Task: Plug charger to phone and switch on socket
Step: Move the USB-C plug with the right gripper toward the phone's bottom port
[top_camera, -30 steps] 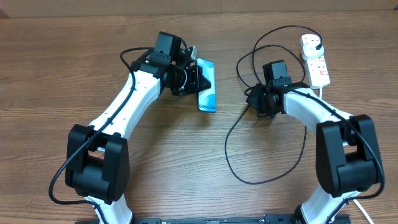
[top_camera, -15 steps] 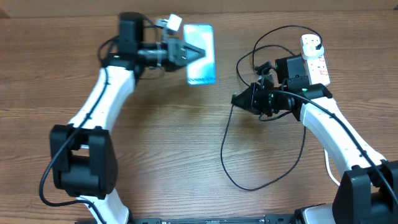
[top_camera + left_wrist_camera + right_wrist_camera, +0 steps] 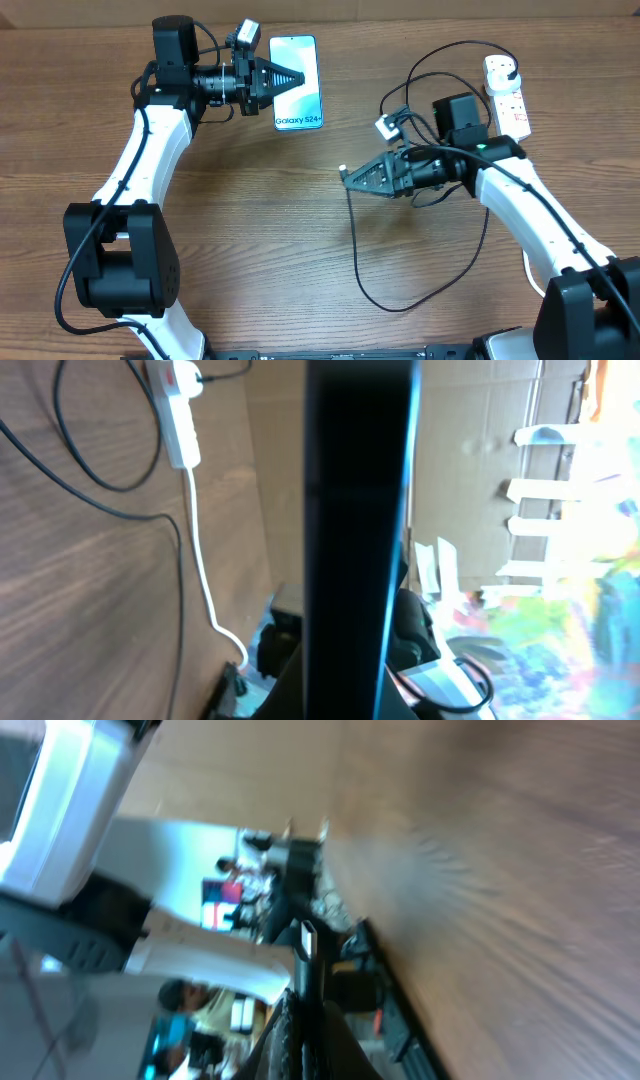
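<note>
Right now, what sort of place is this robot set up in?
Probably an indoor robotics lab or workshop: a wood-grain table, a cardboard panel behind it, and what looks like white shelving with clutter beyond.

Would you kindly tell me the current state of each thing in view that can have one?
phone: screen lit and facing up, held at one edge, nothing plugged into it.
charger: plug seated in the socket, free end gripped and apart from the phone.
socket: charger plugged in; switch position too small to tell.
left gripper: jaws shut on the phone.
right gripper: jaws shut on the charger.
</note>
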Tool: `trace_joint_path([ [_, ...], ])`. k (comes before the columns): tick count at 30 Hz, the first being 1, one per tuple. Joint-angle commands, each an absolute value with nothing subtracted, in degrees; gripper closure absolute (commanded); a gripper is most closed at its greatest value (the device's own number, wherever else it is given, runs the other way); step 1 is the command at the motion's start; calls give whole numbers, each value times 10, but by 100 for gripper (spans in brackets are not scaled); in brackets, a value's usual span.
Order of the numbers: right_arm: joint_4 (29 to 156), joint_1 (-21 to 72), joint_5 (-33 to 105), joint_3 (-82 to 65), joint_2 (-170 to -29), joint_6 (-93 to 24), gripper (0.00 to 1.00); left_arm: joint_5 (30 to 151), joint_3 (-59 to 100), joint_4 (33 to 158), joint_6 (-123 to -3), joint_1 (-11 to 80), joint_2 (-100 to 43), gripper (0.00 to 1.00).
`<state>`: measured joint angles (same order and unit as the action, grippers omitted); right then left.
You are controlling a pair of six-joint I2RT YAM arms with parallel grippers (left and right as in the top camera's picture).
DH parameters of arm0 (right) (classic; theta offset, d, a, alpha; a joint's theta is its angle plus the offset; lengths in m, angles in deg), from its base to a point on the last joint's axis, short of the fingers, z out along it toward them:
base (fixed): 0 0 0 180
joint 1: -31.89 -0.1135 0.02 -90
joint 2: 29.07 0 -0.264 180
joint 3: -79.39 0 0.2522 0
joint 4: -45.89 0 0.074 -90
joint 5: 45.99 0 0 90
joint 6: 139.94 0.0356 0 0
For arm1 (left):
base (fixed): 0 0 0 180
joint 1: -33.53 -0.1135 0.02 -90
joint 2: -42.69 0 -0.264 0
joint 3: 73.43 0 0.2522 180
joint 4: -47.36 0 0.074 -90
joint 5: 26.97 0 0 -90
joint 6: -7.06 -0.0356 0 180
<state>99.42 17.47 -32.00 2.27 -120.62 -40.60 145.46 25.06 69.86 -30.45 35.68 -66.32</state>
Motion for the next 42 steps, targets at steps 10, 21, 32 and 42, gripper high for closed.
trace_joint_path([
  [10,877,128,-370,19,-1198,-304,96,1501,260,695,-308,373,-664,96],
  [21,771,128,-325,19,-1198,-180,96,1490,260,703,-311,382,-664,96],
  [32,722,128,-289,19,-1198,-119,96,1464,260,703,-311,400,-664,96],
  [42,676,121,-289,19,-1198,-77,96,1447,260,703,-310,403,-664,96],
])
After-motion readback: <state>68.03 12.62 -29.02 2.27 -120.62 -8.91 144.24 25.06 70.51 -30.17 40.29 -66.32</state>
